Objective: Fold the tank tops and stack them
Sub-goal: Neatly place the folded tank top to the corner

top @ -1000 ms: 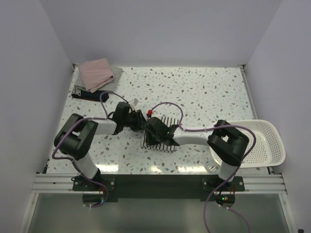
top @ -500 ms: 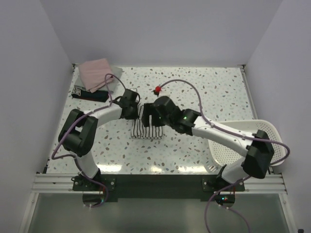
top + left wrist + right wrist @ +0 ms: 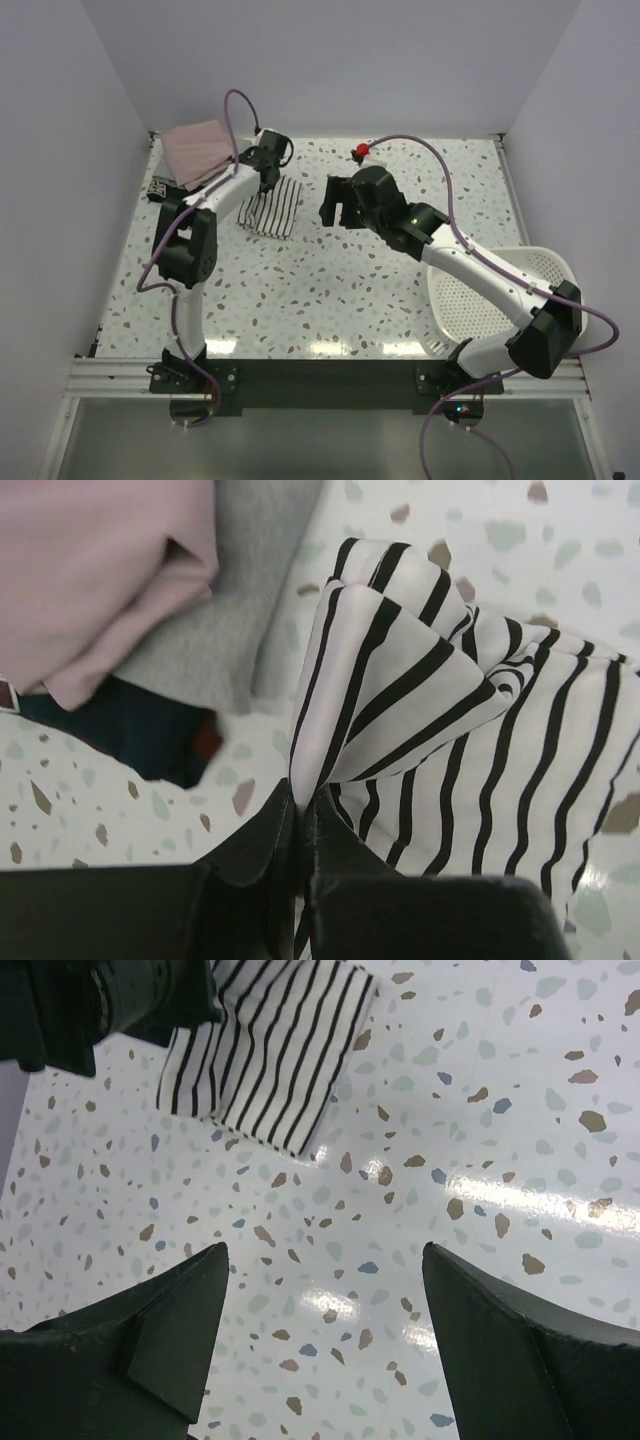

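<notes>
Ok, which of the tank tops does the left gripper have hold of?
The white black-striped top, pinched in the shut left gripper, apart from the others. The pink top, grey top and navy top lie stacked in the far left corner.

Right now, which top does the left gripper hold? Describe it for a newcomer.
At the speckled table's far left corner a pink top caps a pile. Just right lies a folded top, pinched by the left gripper. It alone has thin black stripes on white.

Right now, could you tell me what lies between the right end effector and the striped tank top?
Just bare tabletop between the right end effector and the striped tank top, clearest in the right wrist view.
</notes>
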You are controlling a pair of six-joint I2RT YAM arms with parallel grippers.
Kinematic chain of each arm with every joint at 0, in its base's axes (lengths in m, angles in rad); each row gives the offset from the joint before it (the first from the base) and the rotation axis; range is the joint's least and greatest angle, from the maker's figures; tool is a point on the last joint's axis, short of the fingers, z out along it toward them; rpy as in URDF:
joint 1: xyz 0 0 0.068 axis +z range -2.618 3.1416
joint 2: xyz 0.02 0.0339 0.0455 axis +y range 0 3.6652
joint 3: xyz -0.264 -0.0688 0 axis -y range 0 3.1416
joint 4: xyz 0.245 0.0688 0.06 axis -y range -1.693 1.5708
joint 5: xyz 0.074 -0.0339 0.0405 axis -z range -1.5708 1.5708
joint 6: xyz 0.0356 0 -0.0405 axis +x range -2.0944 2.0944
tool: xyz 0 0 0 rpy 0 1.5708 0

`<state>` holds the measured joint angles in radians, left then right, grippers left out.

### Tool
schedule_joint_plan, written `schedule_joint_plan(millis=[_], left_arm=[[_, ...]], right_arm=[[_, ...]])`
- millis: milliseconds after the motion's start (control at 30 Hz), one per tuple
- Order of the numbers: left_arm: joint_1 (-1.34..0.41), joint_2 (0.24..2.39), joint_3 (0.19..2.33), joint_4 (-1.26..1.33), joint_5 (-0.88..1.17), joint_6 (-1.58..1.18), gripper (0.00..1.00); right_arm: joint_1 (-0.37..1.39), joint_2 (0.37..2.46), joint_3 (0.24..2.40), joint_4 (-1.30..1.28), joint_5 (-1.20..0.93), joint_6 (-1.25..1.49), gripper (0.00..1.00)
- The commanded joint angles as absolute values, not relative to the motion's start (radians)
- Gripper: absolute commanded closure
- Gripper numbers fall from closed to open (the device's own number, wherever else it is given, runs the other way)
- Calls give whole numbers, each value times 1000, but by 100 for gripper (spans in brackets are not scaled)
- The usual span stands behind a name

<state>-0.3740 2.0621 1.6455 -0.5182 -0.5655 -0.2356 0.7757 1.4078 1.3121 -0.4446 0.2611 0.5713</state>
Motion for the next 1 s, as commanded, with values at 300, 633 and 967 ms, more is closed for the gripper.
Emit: schedule_joint_plan(millis=[300,633,967], left_arm=[[-304,2220,2057,-522,-635,-45,100],[-291,2353,2344,-511,-557,-5,100],[-219,2332,2421,-443,-422,-60,100]], right_arm=[[759,1460,1286,-371,184,552,19],[759,1505,1301,-362,169,549,20],[759,1535,1313,-351,155,552,21]])
